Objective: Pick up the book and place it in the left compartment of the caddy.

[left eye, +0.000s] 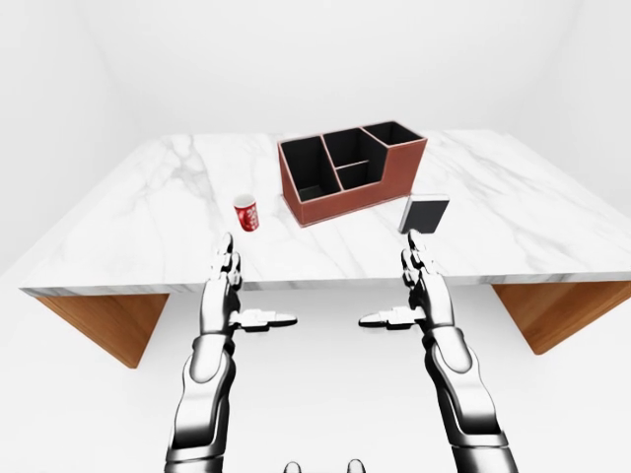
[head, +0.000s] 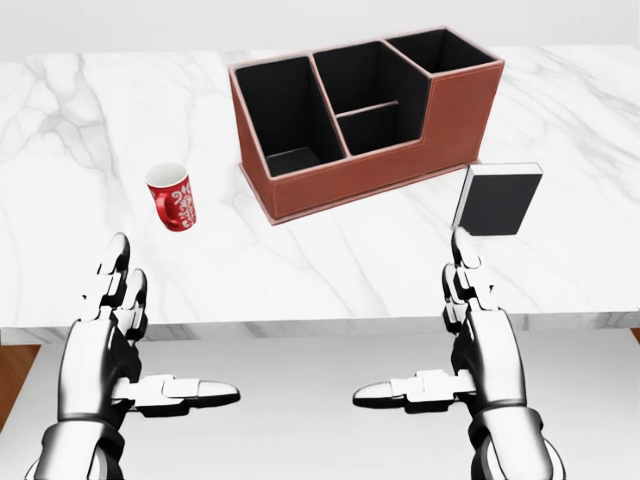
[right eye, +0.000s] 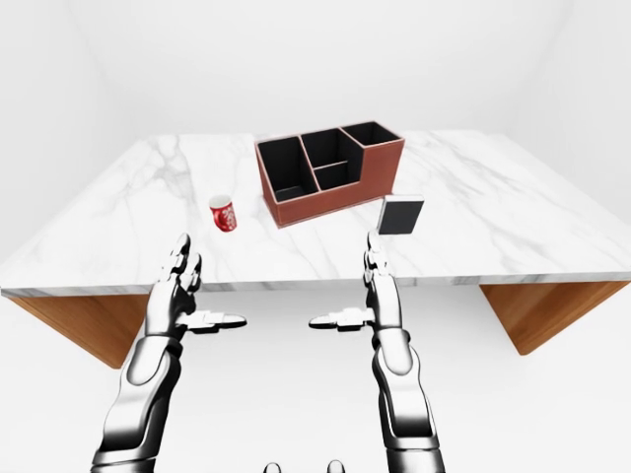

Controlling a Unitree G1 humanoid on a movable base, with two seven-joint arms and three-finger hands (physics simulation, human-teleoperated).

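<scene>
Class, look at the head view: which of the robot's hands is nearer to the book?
Right. The right hand sits just below the book, fingertips almost under it. The left hand is far to the view's left, below the red cup.

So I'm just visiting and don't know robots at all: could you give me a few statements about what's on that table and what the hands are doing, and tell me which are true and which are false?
1. The book stands on the table, to the right of the caddy in the head view. True.
2. The right hand is closed around the book. False: its fingers are open and it hangs below the book, near the table's edge, holding nothing.
3. A red cup stands left of the caddy. True.
4. The book is already in the caddy's left compartment. False: it is still outside the caddy, and that compartment looks empty.
5. The left hand is holding the cup. False: it is open and apart from the cup.
</scene>
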